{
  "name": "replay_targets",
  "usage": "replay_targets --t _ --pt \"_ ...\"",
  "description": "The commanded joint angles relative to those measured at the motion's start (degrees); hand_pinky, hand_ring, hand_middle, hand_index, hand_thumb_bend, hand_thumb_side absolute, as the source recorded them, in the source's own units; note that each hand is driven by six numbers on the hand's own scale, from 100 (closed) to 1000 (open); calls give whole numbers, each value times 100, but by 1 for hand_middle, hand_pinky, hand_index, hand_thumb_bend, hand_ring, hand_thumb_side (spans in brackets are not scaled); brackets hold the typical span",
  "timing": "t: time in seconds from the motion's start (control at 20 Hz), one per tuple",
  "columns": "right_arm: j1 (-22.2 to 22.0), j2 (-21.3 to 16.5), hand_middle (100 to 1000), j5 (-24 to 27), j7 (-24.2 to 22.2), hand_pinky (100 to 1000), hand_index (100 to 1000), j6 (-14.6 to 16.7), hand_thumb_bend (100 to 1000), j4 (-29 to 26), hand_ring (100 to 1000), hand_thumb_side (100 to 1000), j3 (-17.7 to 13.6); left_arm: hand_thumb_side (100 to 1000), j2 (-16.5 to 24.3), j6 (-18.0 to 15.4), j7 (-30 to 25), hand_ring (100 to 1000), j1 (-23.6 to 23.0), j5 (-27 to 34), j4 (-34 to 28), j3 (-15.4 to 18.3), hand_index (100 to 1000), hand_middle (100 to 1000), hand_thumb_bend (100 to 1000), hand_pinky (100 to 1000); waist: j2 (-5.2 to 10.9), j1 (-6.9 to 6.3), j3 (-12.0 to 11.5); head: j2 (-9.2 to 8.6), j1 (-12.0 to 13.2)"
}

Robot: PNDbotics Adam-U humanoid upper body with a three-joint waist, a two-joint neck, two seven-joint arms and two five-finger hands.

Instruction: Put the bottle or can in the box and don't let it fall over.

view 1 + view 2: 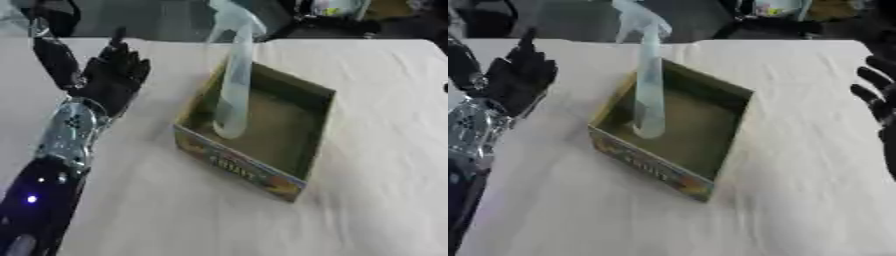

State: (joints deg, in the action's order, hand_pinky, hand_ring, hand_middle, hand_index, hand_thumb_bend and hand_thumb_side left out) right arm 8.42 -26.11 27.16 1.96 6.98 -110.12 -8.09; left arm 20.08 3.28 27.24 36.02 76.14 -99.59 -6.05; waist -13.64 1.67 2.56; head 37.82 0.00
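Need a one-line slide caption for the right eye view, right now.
Tall clear spray bottle stands upright inside the open cardboard box, both robot hands, left nearly closed and right open, clear of it.

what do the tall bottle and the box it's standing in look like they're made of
Bottle: likely clear or pale plastic, smooth; it looks translucent and whitish, with what seems a spray top. Glass can't be ruled out.
Box: likely cardboard, matte dull brown inside, thin straight walls, with glossy-looking colour printing on the front face.
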Motion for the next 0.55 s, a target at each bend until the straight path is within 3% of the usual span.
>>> replay_targets --t 0.05,0.15,0.2,0.4,0.45,0.5,0.55 --pt "-12 -231 849 -51 33 890 938 43 100 -230 918 583 -85 1000 581 -256 -10 100 -84 -695 -284 290 921 108 523 245 115 -28 -37 58 -56" --pt "-35 -252 848 -89 49 890 938 59 100 -312 918 579 -90 1000 910 -428 -34 141 -288 -1350 -426 477 875 174 467 410 100 -56 -76 64 -98" --pt "-43 -258 848 -106 57 890 938 62 100 -348 917 578 -90 1000 1028 -498 -55 158 -381 -1680 -492 552 862 189 449 443 95 -65 -87 63 -108" --pt "-50 -260 848 -138 81 890 938 48 100 -408 917 578 -82 1000 1122 -569 -79 158 -514 -2339 -586 618 862 189 449 443 88 -75 -92 61 -111" --pt "-58 -270 848 -147 89 889 937 43 100 -407 918 576 -89 878 1153 -588 -95 395 -550 -2398 -623 648 802 432 396 776 87 -90 -122 59 -150" --pt "-65 -280 848 -161 101 889 937 40 100 -403 918 576 -102 875 1253 -650 -156 404 -654 -2480 -726 749 802 441 394 784 82 -98 -161 53 -181" --pt "-60 -283 848 -169 109 889 937 39 100 -404 918 575 -106 841 1382 -729 -234 467 -783 -2568 -840 878 804 501 382 847 76 -99 -170 44 -183"
